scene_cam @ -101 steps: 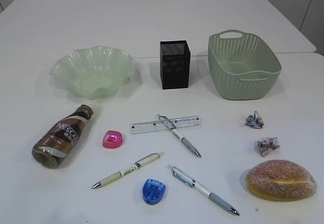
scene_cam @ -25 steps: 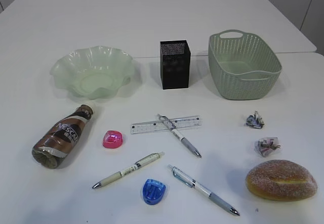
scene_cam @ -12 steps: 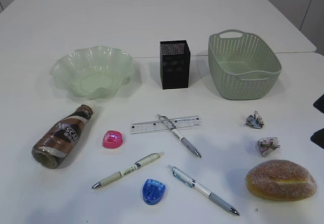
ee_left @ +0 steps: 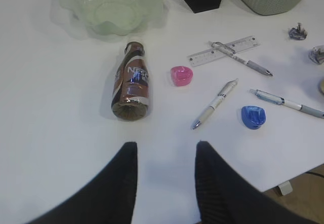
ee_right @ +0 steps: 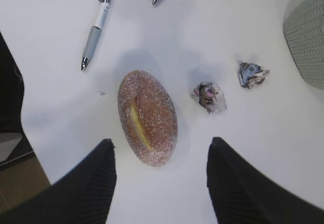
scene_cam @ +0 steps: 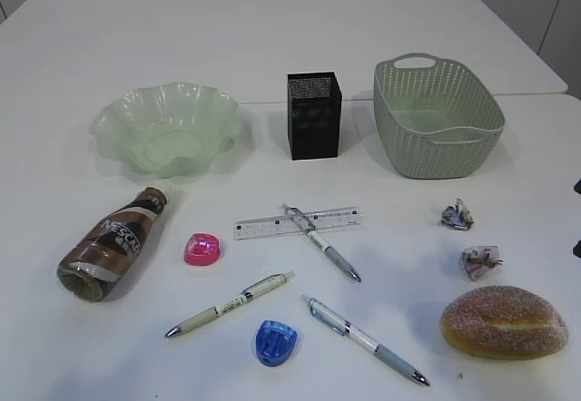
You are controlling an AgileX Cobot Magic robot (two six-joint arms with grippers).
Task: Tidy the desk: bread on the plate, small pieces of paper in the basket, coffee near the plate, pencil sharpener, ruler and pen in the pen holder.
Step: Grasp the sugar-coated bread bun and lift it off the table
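Observation:
The bread [scene_cam: 504,321] lies at the desk's front right, just ahead of my open right gripper [ee_right: 161,142], which holds nothing. Two small pieces of paper [scene_cam: 457,215] [scene_cam: 478,260] lie beyond the bread [ee_right: 148,116]. The coffee [scene_cam: 113,242] lies on its side at the left, ahead of my open, empty left gripper [ee_left: 166,145]. A pink pencil sharpener [scene_cam: 201,249] and a blue one [scene_cam: 275,342], the ruler [scene_cam: 263,227] and three pens [scene_cam: 230,305] are scattered mid-desk. The plate [scene_cam: 109,124], pen holder [scene_cam: 314,115] and basket [scene_cam: 436,147] stand in a row behind.
One pen [scene_cam: 320,242] lies across the ruler. The desk's front edge [ee_left: 283,176] runs close to the blue sharpener [ee_left: 253,116], and in the right wrist view the desk's edge [ee_right: 28,133] passes left of the bread.
Dark parts of the right gripper showed at the exterior view's right edge half a second ago; now only slivers remain there. Nothing on the desk has moved.

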